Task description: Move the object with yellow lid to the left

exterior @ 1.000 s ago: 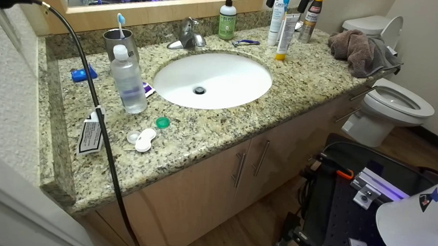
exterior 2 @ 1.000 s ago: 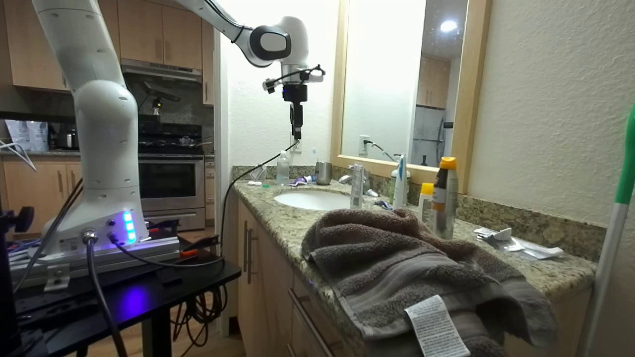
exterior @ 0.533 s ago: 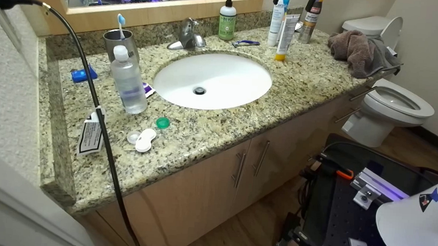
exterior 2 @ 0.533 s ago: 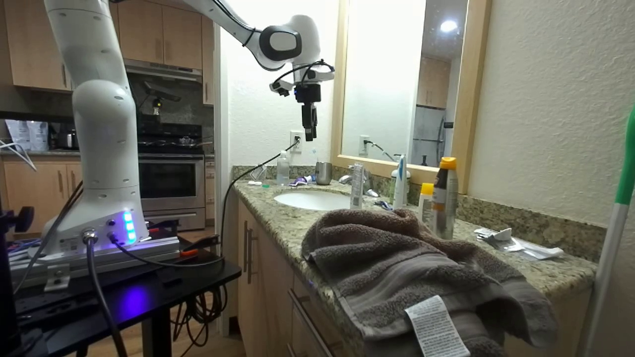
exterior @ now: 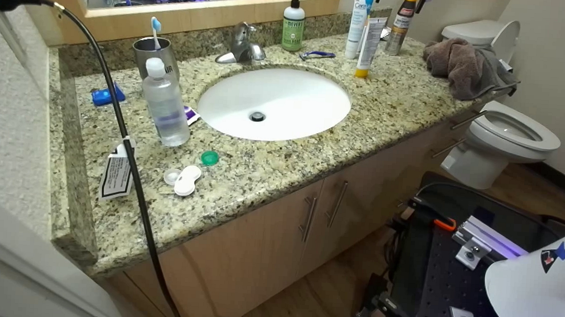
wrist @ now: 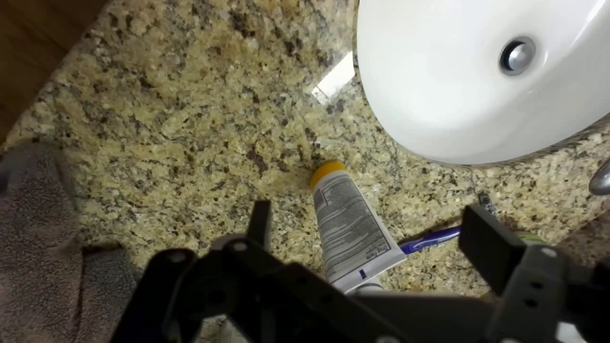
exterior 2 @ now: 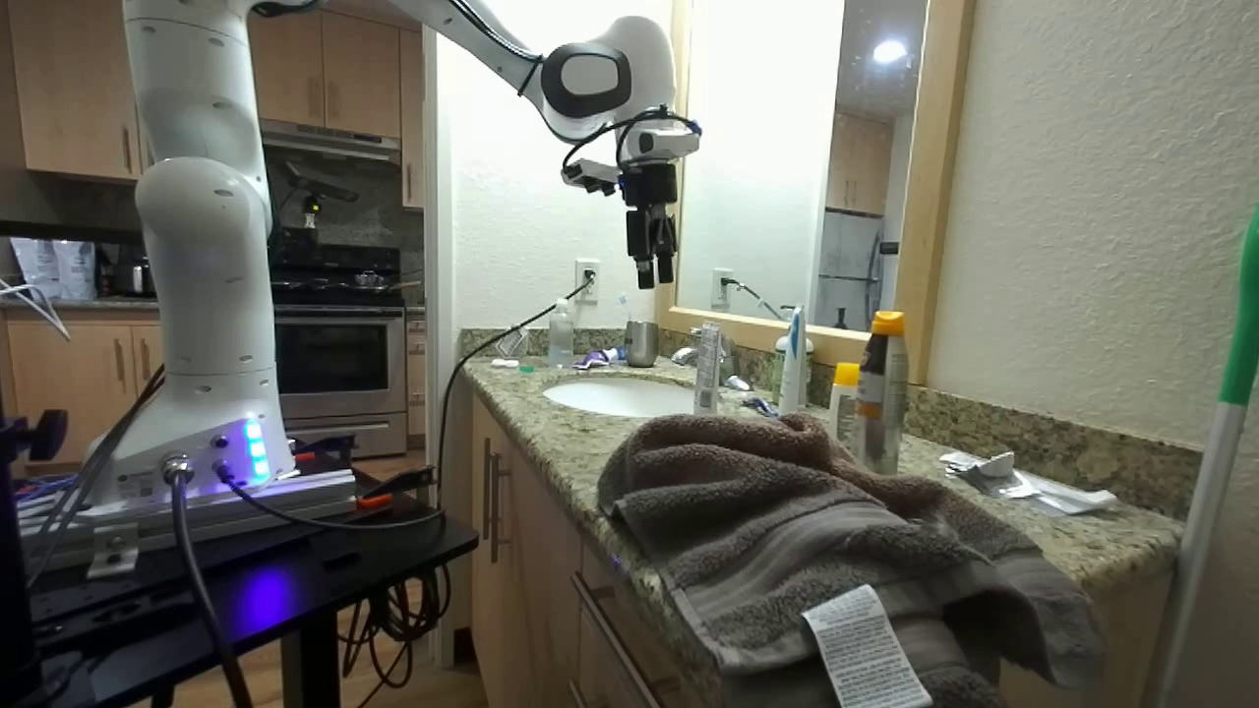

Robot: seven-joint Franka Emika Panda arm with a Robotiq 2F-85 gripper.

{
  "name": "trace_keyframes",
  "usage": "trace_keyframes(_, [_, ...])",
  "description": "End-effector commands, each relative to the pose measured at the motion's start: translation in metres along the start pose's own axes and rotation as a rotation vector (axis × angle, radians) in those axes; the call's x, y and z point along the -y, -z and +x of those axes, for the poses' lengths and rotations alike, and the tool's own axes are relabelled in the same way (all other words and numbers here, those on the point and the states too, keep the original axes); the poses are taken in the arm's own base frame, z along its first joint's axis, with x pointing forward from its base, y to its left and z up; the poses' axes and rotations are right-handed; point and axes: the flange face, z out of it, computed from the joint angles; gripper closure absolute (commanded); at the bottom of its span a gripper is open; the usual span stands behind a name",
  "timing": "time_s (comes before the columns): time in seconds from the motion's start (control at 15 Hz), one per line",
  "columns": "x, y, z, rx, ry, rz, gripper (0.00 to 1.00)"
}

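The object with yellow lid is a slim white tube (exterior: 371,44) with a yellow cap. It stands cap down on the counter, right of the sink and slightly tilted in this exterior view. In an exterior view the tube (exterior 2: 706,369) shows with its cap hidden behind the towel. In the wrist view the tube (wrist: 350,224) lies between the fingers in the picture, its crimped end towards the camera. My gripper (exterior 2: 656,279) is open, empty and well above the counter. In the wrist view the gripper (wrist: 371,229) has widely parted fingers. Only its fingertips (exterior: 398,8) show in an exterior view.
A white-blue tube (exterior: 358,26) stands close behind. A spray can with an orange cap (exterior 2: 880,393), a yellow-capped bottle (exterior 2: 843,403), a razor (exterior: 317,55), green soap bottle (exterior: 293,27) and towel (exterior 2: 787,521) are near. The sink (exterior: 276,104) is beside the tube.
The gripper has moved right in an exterior view, towards the mirror side, and has turned so that both fingers now show apart. The tube and the other counter things have not moved.
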Motion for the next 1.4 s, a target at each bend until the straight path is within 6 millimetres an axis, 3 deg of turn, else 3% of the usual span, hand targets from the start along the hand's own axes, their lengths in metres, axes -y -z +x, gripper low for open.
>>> trace_keyframes(0.0, [0.009,-0.008,0.002,-0.023,-0.029,-0.032,0.0])
trace_keyframes(0.73, [0.039,-0.053,0.069,-0.034,-0.701,-0.044,0.0])
trace_keyframes(0.8, [0.036,-0.044,0.057,-0.028,-0.618,-0.02,0.0])
trace_keyframes(1.27, [0.025,-0.09,0.066,-0.025,-0.732,-0.14,0.0])
trace_keyframes(1.33, [0.03,-0.075,0.066,-0.035,-0.713,-0.095,0.0])
